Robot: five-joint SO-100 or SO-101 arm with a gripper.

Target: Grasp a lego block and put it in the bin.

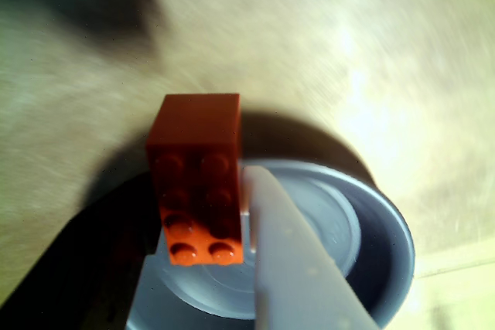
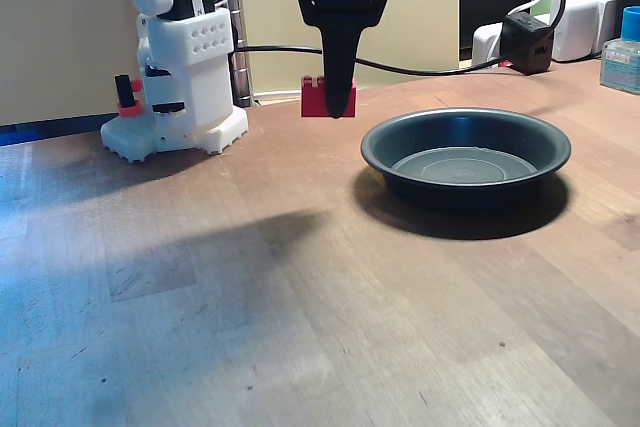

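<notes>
Step in hand, as judged: the carry. The gripper [image 2: 335,97] was clenched on the lego block [image 2: 322,98] and held it in the air above the wooden table [image 2: 250,297], to the left of the bin [image 2: 466,152] in the fixed view and not yet over it. In the wrist view the lego block [image 1: 197,179] sat against the pale finger [image 1: 294,268], studs toward the camera, with the bin [image 1: 379,222] below and partly behind it.

Next move, as judged: carry the block sideways until it hangs over the pan floor, clear of the rim, then open the fingers. A low release height should keep a hard brick from bouncing out of so shallow a dish.

Materials noted:
- Block: bright red rigid plastic, rectangular, two rows of studs, glossy highlights on the studs
- Bin: dark grey metal, round, shallow, flared rim, faint concentric rings on the flat floor
- Table: brown wood, visible grain, matte, soft shadow cast below the arm
- Arm: black gripper housing; white printed robot base [image 2: 185,77] behind, at the left of the fixed view
</notes>
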